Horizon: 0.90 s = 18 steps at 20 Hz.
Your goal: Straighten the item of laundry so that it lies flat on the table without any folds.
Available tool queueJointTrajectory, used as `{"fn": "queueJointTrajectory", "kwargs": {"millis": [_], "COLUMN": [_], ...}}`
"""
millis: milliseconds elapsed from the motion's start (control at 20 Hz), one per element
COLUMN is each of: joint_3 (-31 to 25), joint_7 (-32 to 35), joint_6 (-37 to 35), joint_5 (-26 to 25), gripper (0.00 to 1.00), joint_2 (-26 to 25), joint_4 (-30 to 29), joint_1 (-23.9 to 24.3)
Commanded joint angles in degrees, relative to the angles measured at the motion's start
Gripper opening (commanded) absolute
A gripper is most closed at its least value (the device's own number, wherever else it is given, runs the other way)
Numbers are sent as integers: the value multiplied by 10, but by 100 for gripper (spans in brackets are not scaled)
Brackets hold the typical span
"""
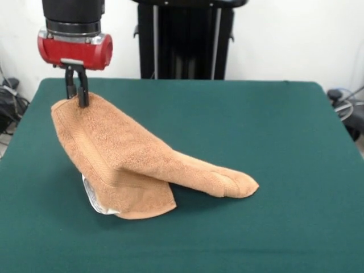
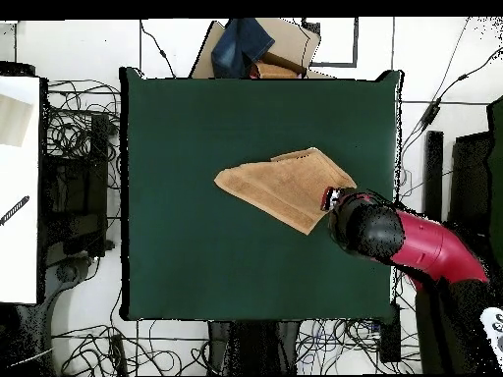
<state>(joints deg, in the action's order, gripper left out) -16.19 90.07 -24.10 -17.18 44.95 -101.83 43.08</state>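
The peach-tan towel (image 1: 136, 159) hangs by one corner from my gripper (image 1: 78, 101) at the left of the front view. Its other end rests on the dark green table (image 1: 256, 114), bunched and folded over near the middle. A small white label (image 1: 94, 200) shows at its lower edge. The gripper is shut on the towel's raised corner, well above the cloth. In the overhead view the towel (image 2: 280, 187) lies right of centre, and the arm's red and black head (image 2: 368, 228) covers the held corner and the gripper itself.
The robot's black pedestal (image 1: 185, 40) stands behind the table's far edge. Cables and boxes lie on the floor around the table (image 2: 74, 177). A cardboard box with blue cloth (image 2: 257, 47) sits beyond one edge in the overhead view.
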Motion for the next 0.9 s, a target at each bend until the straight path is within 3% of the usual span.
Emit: {"fn": "queueJointTrajectory", "kwargs": {"millis": [50,400,900], "joint_3": [-43,-39,-43], "joint_7": [-46,-44,-29], "joint_6": [-45,-55,45], "joint_5": [-38,-26,-92], "gripper": [0,0,0], "joint_2": [30,87,45], "joint_4": [-57,-99,-142], "joint_1": [-5,1,43]}}
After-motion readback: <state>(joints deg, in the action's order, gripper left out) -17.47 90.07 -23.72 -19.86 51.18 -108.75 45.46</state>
